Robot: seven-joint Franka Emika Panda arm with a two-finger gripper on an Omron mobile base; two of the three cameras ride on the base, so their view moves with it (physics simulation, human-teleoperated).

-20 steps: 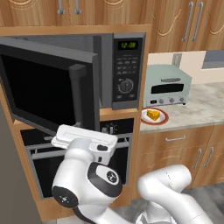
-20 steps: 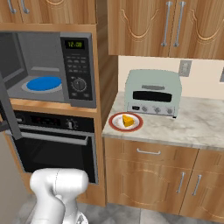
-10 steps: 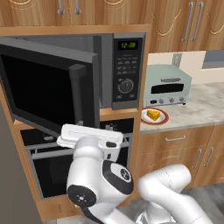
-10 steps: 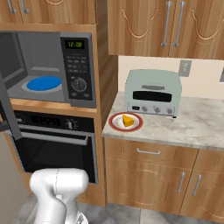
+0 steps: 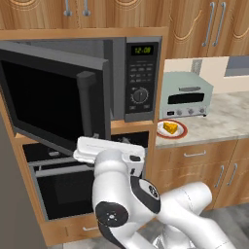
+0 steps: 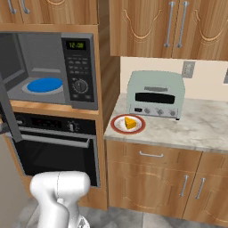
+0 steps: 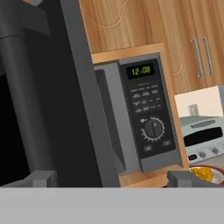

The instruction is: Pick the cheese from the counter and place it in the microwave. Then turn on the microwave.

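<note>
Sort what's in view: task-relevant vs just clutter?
Task-relevant:
- cheese, lying on a red-rimmed plate
- counter
- microwave, door swung open, blue turntable inside
- gripper, fingers apart, holding nothing

Clutter:
- pale-green toaster oven
- black oven under the microwave
- wall outlet
- upper cabinets

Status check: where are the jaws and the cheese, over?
Gripper jaws open, empty, beside the microwave door. Cheese on red-rimmed plate on counter. Microwave door open, nothing blocking.
</note>
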